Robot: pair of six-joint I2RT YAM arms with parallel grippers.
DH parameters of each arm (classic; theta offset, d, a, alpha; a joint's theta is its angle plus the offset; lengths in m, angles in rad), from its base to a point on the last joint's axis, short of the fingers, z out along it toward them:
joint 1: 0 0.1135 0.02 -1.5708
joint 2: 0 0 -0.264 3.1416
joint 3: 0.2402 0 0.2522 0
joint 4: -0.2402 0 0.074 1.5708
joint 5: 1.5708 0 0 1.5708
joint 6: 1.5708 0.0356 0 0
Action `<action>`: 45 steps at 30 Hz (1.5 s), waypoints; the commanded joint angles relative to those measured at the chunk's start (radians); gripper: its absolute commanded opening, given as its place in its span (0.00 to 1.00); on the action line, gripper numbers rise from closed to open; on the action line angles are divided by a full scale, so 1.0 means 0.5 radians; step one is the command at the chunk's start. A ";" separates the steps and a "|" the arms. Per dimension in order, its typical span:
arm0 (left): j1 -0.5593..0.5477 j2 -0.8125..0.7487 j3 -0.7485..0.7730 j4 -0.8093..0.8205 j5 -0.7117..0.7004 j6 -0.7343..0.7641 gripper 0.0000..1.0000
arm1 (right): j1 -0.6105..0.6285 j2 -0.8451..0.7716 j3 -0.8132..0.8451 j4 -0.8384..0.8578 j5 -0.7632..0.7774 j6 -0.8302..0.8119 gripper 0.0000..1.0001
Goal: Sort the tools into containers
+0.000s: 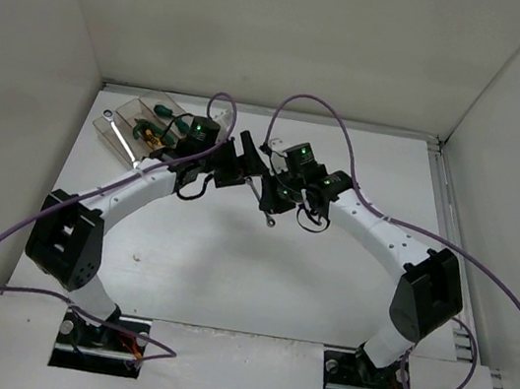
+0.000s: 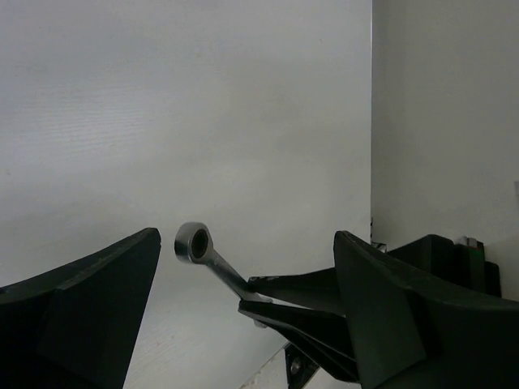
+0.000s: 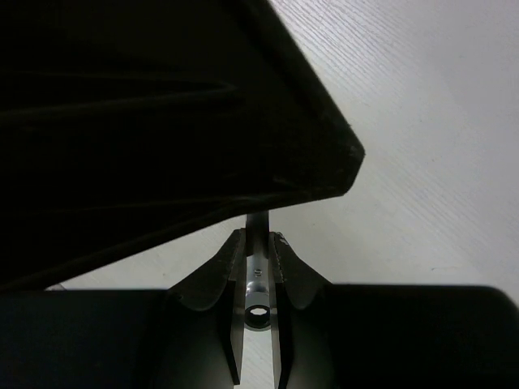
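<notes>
from above, you see the wrench point(image 1: 270, 211) well apart from the containers point(image 1: 129, 111). your left wrist shows the left gripper point(image 2: 247, 239) spread wide, with the ring end between its fingers, untouched. your right wrist shows the right gripper point(image 3: 258, 259) clamped on the shaft.

No writing, number or label is legible anywhere I look. The silver wrench point(image 3: 258, 284), pinched between the jaws of the right gripper point(image 3: 259, 243), has a faint mark on its shank, just inside the jaws' tips. It is too small and blurred to read.
</notes>
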 commanded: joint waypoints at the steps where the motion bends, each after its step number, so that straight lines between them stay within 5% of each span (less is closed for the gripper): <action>1: -0.028 0.031 0.118 0.124 0.032 -0.048 0.83 | 0.008 -0.165 0.021 0.101 -0.028 0.043 0.00; 5: -0.050 0.056 0.097 0.142 0.066 -0.073 0.62 | 0.008 -0.184 0.027 0.098 -0.046 0.046 0.00; 10: -0.068 0.062 0.057 0.188 0.084 -0.122 0.24 | 0.011 -0.181 0.048 0.107 -0.031 0.052 0.00; 11: -0.068 0.065 0.057 0.191 0.097 -0.125 0.10 | 0.005 -0.184 0.054 0.110 -0.034 0.049 0.00; 13: -0.068 0.068 0.069 0.191 0.103 -0.134 0.00 | 0.005 -0.175 0.076 0.110 -0.043 0.055 0.00; 16: -0.068 0.047 0.072 0.191 0.106 -0.119 0.00 | 0.008 -0.159 0.097 0.113 -0.037 0.073 0.04; 17: -0.068 0.037 0.072 0.191 0.100 -0.110 0.00 | 0.005 -0.159 0.100 0.107 -0.037 0.079 0.26; 18: -0.068 0.019 0.069 0.191 0.100 -0.098 0.00 | 0.002 -0.159 0.100 0.107 -0.025 0.083 0.37; 21: 0.063 -0.048 0.048 0.161 0.127 -0.055 0.00 | -0.019 -0.193 0.076 0.107 -0.003 0.101 0.54; 34: 1.143 -0.316 0.238 -0.398 -0.151 0.623 0.00 | -0.108 -0.588 -0.415 0.107 0.264 0.092 0.60; 38: 1.438 -0.129 0.376 -0.484 -0.189 0.728 0.00 | -0.145 -0.690 -0.528 0.104 0.313 0.092 0.60; 45: 1.607 0.245 0.618 -0.395 -0.094 0.722 0.00 | -0.203 -0.810 -0.660 0.092 0.322 0.104 0.61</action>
